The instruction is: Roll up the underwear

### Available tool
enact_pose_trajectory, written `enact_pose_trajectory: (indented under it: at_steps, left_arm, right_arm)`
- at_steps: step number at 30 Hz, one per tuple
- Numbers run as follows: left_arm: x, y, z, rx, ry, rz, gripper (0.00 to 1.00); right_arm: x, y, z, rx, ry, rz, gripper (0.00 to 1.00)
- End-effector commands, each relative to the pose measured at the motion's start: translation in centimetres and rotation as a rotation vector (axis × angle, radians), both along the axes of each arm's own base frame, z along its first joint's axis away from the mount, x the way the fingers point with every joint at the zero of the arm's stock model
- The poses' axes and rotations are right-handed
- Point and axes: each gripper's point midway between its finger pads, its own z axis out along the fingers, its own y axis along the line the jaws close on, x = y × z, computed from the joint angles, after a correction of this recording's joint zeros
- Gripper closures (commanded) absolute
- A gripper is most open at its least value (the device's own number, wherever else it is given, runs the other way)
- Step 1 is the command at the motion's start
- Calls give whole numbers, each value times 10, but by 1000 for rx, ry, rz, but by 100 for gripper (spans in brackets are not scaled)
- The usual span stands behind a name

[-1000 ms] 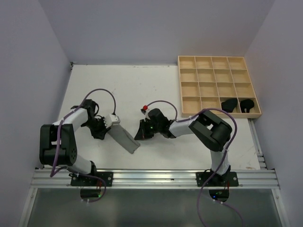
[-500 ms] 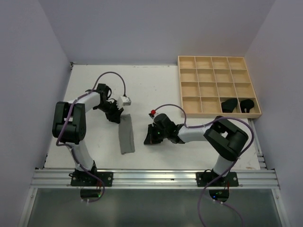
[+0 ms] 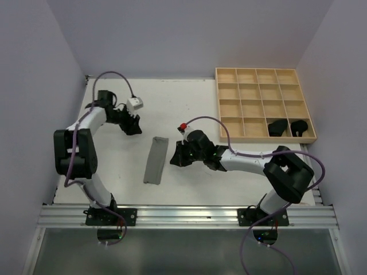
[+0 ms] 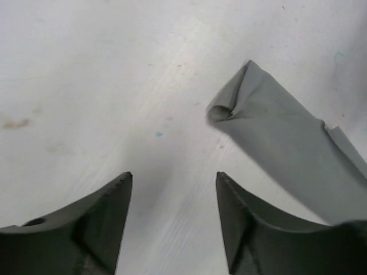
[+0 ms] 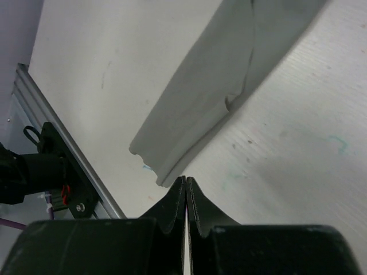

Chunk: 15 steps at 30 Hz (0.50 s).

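Grey underwear (image 3: 155, 160), one long folded strip
Just ahead of my left gripper (image 4: 172, 177), parted, empty; right gripper (image 5: 186, 180) pinched, seemingly empty.

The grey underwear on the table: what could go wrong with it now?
Neither gripper holds the grey underwear, a long folded strip, so its folds might loosen. The right gripper is shut, tips close by the strip's end; pushing could bunch or slide it instead of rolling it. The left gripper is open and off the cloth, so nothing pins the far end.
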Motion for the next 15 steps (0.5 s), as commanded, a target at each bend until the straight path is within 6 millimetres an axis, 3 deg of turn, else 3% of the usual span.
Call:
enact_pose_trajectory:
  at_steps: [1,3,5,6,8,9,11,12,15]
  left_arm:
    - [1,37,109,-124,-287,17,31]
    - [-4,61,138,-110,-357,89,16]
    - [-3,77,151,-105,-363,185,0]
    - [-5,81,158,-103,-375,213,0]
    - [-4,86,152,-94,-358,252,0]
    - [-26,77,139,-105,-270,201,0]
    - [-40,68,132,-71,-344,-50,0]
    - [-55,63,126,-92,-287,-79,0]
    - [-65,62,109,-80,-270,-141,12]
  right_arm:
    - [1,46,38,140,-47,74,96]
    - [2,65,40,173,-29,88,95]
    - [-6,81,36,197,16,105,94]
    - [-6,92,27,191,34,109,94]
    - [-12,103,15,185,71,115,94]
    - [-11,108,-3,159,99,109,94]
    - [-10,107,-22,134,147,70,94]
    - [-8,105,-32,126,158,44,94]
    - [-4,99,-62,83,176,8,94]
